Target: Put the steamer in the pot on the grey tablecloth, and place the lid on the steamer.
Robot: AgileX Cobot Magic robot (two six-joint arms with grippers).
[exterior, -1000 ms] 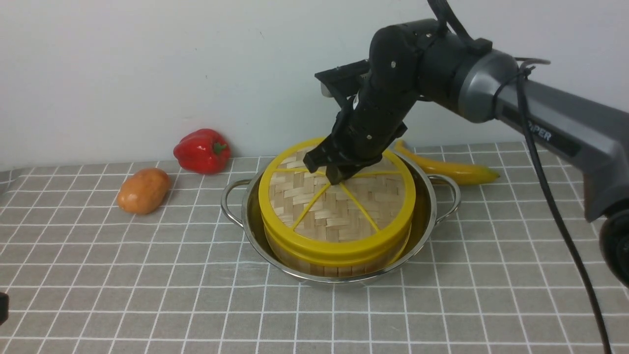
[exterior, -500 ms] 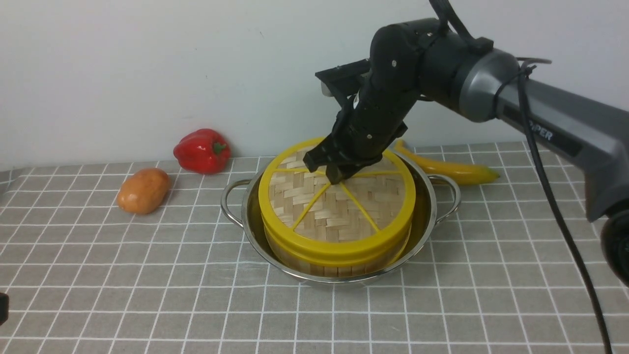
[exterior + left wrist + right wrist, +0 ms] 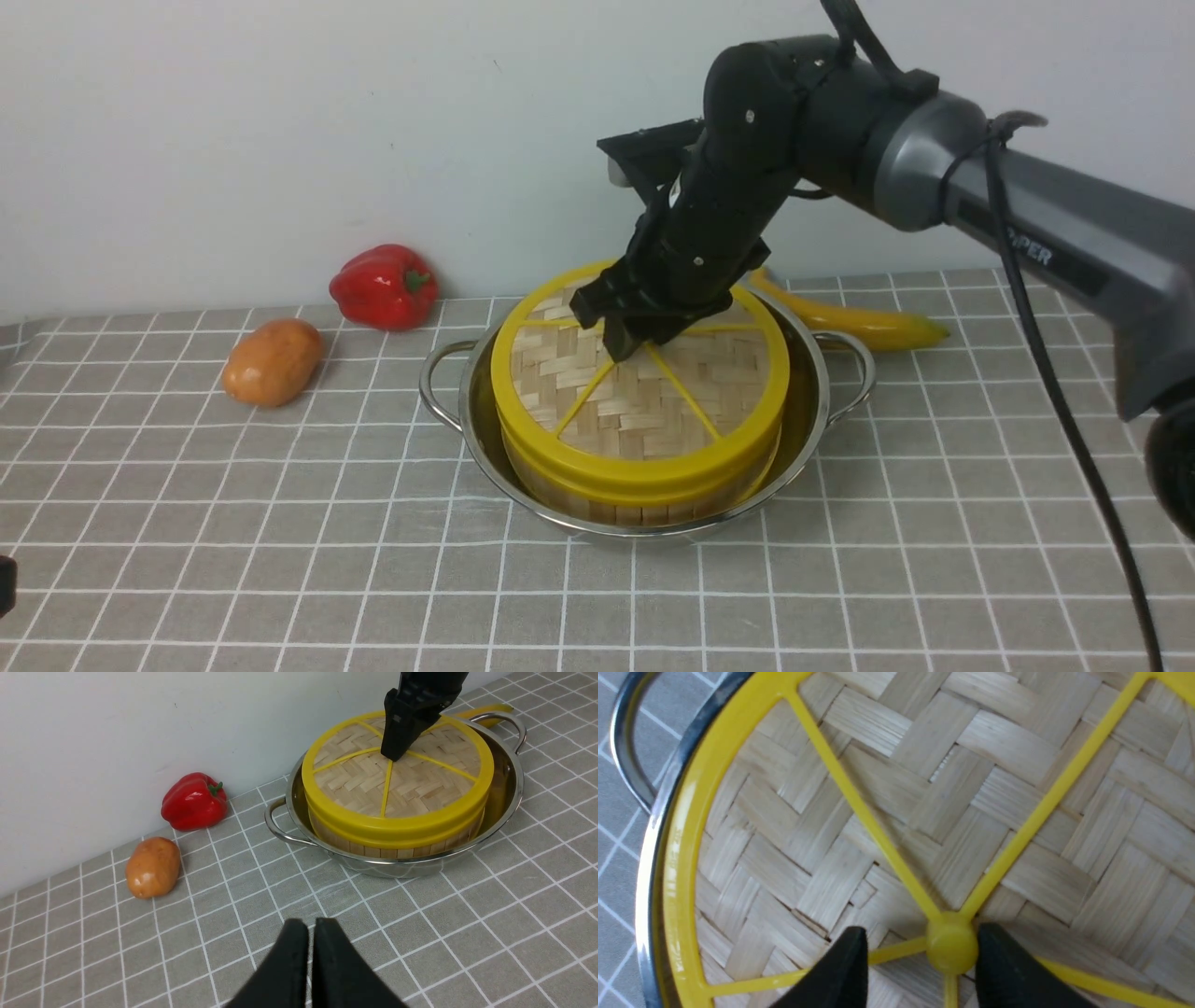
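The right gripper [image 3: 619, 343] has just let go; its fingers now stand spread either side of the knob [image 3: 951, 948], no longer pinching it; the lid [image 3: 644, 401] lies flat on the steamer [image 3: 644, 509] inside the pot [image 3: 814, 411]; the task looks done; the left gripper [image 3: 310, 933], well clear of the pot, has its fingers pressed together.
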